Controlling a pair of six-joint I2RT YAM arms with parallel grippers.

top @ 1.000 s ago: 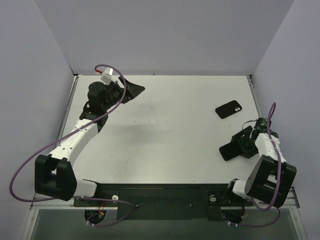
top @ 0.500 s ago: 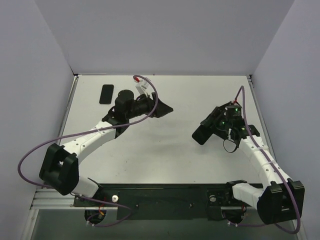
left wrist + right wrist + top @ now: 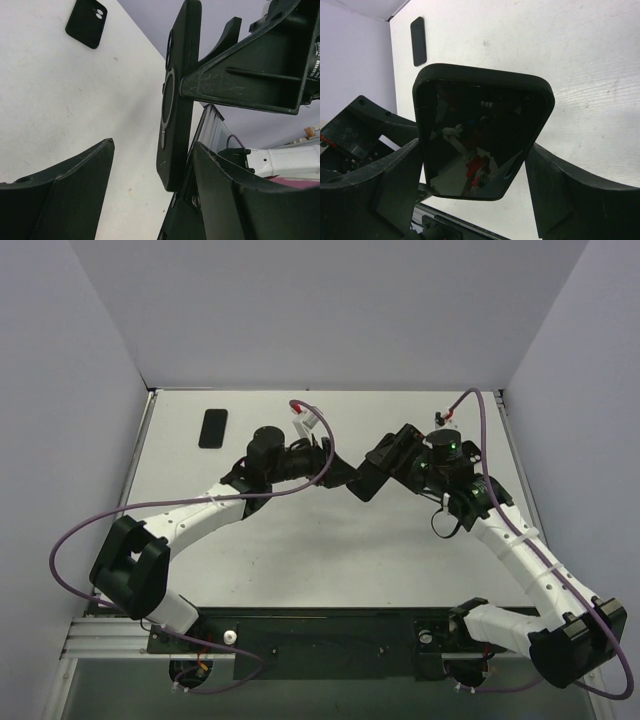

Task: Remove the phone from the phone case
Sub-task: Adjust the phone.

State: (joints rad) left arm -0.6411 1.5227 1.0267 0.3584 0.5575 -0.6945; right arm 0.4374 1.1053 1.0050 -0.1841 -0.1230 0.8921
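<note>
A black cased phone (image 3: 370, 476) is held off the table near its middle, with my right gripper (image 3: 393, 456) shut on its sides. In the right wrist view its glossy screen (image 3: 480, 125) faces the camera between the two fingers (image 3: 395, 185). The left wrist view shows the phone (image 3: 177, 100) edge-on, its ringed case back turned left. My left gripper (image 3: 152, 145) is open, and the phone's lower end hangs between its fingers, close to the right-hand one (image 3: 225, 190). From above, the left gripper (image 3: 333, 468) meets the phone from the left.
A second flat black item lies at the table's far left corner; it also shows in the right wrist view (image 3: 89, 22) (image 3: 418, 41). Purple cables loop over both arms. Grey walls close off the table's back and sides.
Both arms have swung to the table's middle. The right one brought the cased phone up from the right side; the left gripper came across from the left to the phone's end.
</note>
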